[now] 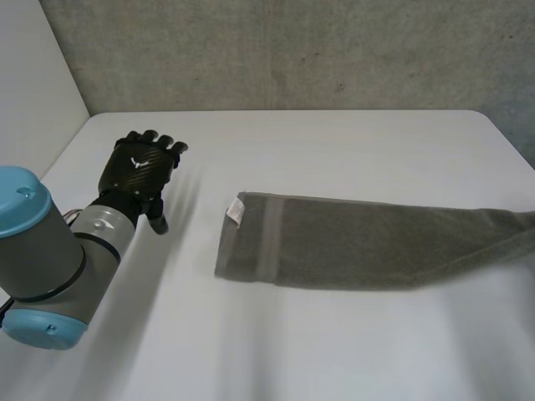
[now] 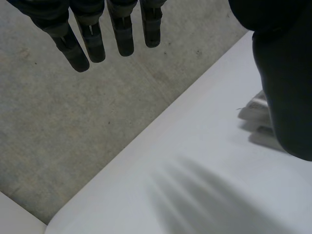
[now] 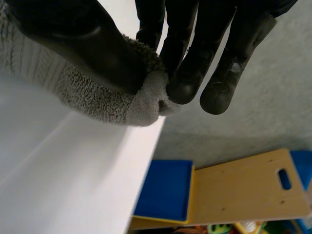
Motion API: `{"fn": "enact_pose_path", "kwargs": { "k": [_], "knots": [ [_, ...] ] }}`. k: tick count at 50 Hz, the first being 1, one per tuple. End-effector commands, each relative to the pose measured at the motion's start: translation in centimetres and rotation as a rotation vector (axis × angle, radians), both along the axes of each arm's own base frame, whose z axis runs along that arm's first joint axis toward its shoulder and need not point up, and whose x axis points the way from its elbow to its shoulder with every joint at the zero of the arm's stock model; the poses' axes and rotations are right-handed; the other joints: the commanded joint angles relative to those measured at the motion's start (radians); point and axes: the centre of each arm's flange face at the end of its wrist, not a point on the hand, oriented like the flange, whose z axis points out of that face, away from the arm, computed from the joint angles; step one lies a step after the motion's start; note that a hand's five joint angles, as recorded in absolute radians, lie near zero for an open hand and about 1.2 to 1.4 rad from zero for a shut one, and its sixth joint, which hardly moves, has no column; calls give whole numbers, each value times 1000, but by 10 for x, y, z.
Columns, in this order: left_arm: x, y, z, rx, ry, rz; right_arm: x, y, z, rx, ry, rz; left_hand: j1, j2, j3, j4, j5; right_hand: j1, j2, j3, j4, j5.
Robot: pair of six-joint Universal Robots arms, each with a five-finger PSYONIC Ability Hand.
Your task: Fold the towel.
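The surface (image 1: 334, 159) is a white tabletop with rounded far corners. One item lies directly on it: a grey towel (image 1: 359, 242), folded lengthwise into a long strip. The strip runs from near the surface's middle to its right edge. The left end carries a woven band (image 1: 269, 242) and a small white label (image 1: 236, 210).

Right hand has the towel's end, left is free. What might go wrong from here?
The right hand pinches just a small tip of the towel near the table edge; it may slip free when pulled.
The left hand is open, apart from the labelled end, which may drag.
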Motion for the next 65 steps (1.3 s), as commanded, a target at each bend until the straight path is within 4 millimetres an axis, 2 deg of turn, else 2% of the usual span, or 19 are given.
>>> {"fn": "enact_pose_path", "kwargs": {
  "k": [1,2,5,7,8,10,11,13,21,25,26,27,29,35,37,44,52,59,65],
  "knots": [
    [1,2,15,-40,16,3,81,-5,48,-103,-99,197,-78,-73,-60,-76,-210,73,89,66,54,76],
    [1,2,18,-48,21,3,104,0,57,-125,-138,255,-81,-76,-63,-79,-213,73,89,66,54,76],
    [0,3,22,-60,25,1,128,7,65,-144,-166,317,-81,-76,-63,-79,-213,73,89,66,54,76],
    [-1,4,27,-74,31,-2,194,37,75,-170,-201,503,-84,-79,-66,-82,-216,73,89,66,54,76],
    [-1,4,27,-74,31,-2,195,37,75,-170,-202,504,-84,-79,-66,-82,-216,73,89,66,54,76],
    [-2,4,29,-81,34,-2,253,72,62,-133,-210,678,-87,-81,-69,-85,-219,73,89,66,54,76],
    [-2,4,29,-81,34,-2,253,72,62,-133,-210,679,-87,-81,-69,-85,-219,73,89,66,54,76],
    [-2,4,31,-86,35,-2,295,105,37,-64,-206,812,-87,-81,-69,-85,-219,73,89,66,54,76],
    [-2,5,29,-75,43,-3,343,165,-27,85,-126,1008,-87,-81,-69,-85,-219,73,89,66,54,76],
    [-2,4,30,-69,65,-2,346,171,-36,96,-92,1034,-87,-81,-69,-85,-219,-45,-29,-52,-64,-42],
    [-2,3,28,-61,71,-3,346,173,-37,100,-92,1042,-87,-81,-69,-85,-219,-444,-429,-452,-464,-442],
    [-2,3,28,-61,71,-3,346,173,-37,100,-92,1042,-87,-81,-69,-85,-219,-448,-433,-456,-468,-446],
    [-4,1,29,-63,76,-6,343,174,-41,126,-109,1065,-84,-79,-66,-82,-216,-1148,-1133,-1156,-1168,-1146],
    [-13,-1,29,-69,81,-25,336,174,-25,109,-152,1061,-78,-73,-60,-76,-210,-1148,-1133,-1156,-1168,-1146],
    [-23,1,30,-76,85,-53,320,161,-2,96,-247,991,-75,-70,-57,-74,-207,-1148,-1133,-1156,-1168,-1146],
    [-54,18,28,-75,90,-146,267,130,23,140,-493,755,-75,-70,-57,-74,-207,-1148,-1133,-1156,-1168,-1146],
    [-91,34,3,-35,68,-247,207,114,1,204,-522,535,-72,-67,-54,-71,-204,-1148,-1133,-1156,-1168,-1146],
    [-103,21,-43,41,16,-225,186,114,-23,275,-524,447,-64,-58,-45,-62,-195,-1065,-1050,-1073,-1085,-1063],
    [-103,13,-59,68,-4,-171,175,111,-36,273,-520,402,-58,-52,-39,-56,-189,-939,-923,-947,-958,-936]
  ]
}}
